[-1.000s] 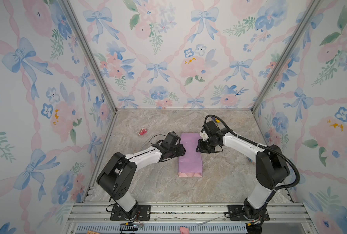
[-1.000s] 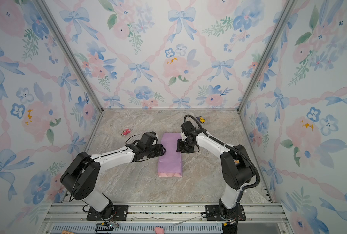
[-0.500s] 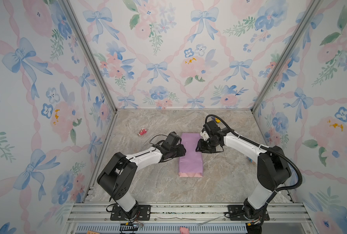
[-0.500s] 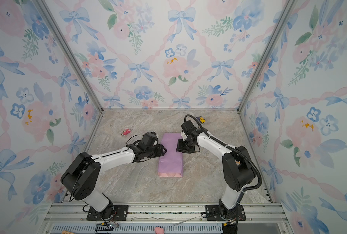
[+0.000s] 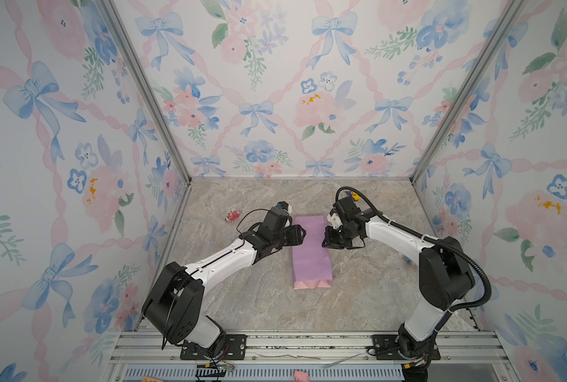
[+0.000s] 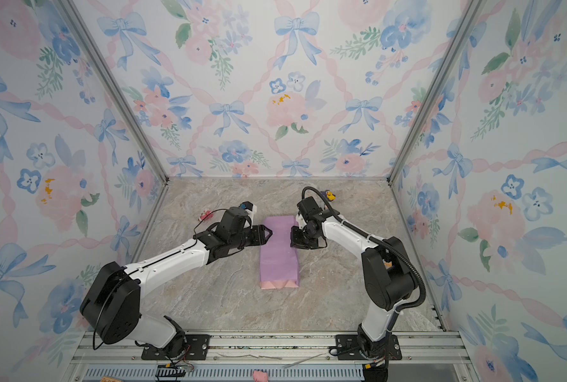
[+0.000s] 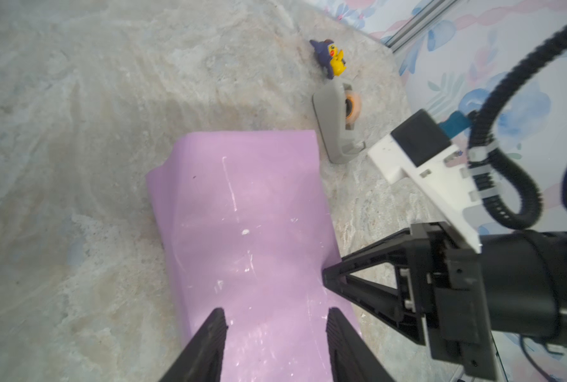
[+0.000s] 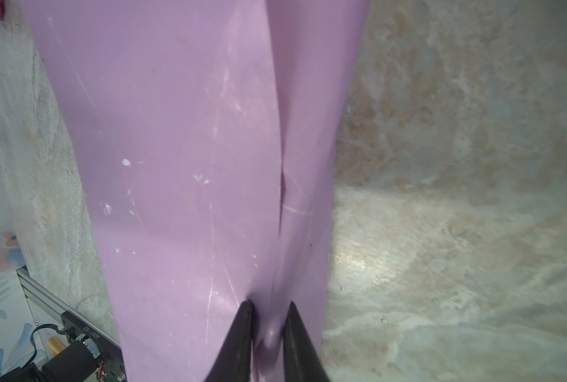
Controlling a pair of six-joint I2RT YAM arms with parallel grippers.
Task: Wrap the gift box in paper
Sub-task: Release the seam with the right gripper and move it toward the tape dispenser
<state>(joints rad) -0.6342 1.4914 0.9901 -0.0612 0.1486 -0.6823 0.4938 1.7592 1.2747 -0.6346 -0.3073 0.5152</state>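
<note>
Right wrist view, and we start at the right pincer [image 8: 269, 309]: around its tips we see only lilac paper [image 8: 176, 132] and, off to one side, bare marbled worktop [image 8: 457, 198]. Moving out, the left wrist view gives us a grey tape dispenser [image 7: 336, 125] just beside a far corner of the sheet, and past that a yellow duck toy [image 7: 333, 58] in a purple hat. In both top views the right arm [image 5: 391, 234] sits over the dispenser, so there we catch only the duck toy [image 5: 354, 195] behind the wrist, while a small pink-red toy [image 5: 232, 215] lies well apart on the left arm's side.

Now the grips: the right pincer's fingers stand nearly together, and a raised ridge of paper is nipped between them at the edge on its own arm's side. The left pincer [image 7: 277, 319] stands spread over the opposite edge with nothing between its fingers; it is held clear above the sheet.

And the paper: a long lilac strip in the middle of the worktop, between the two pincers, one seam running along its length, white scuffs on top, pale pink showing at the end nearest the arm bases.
</note>
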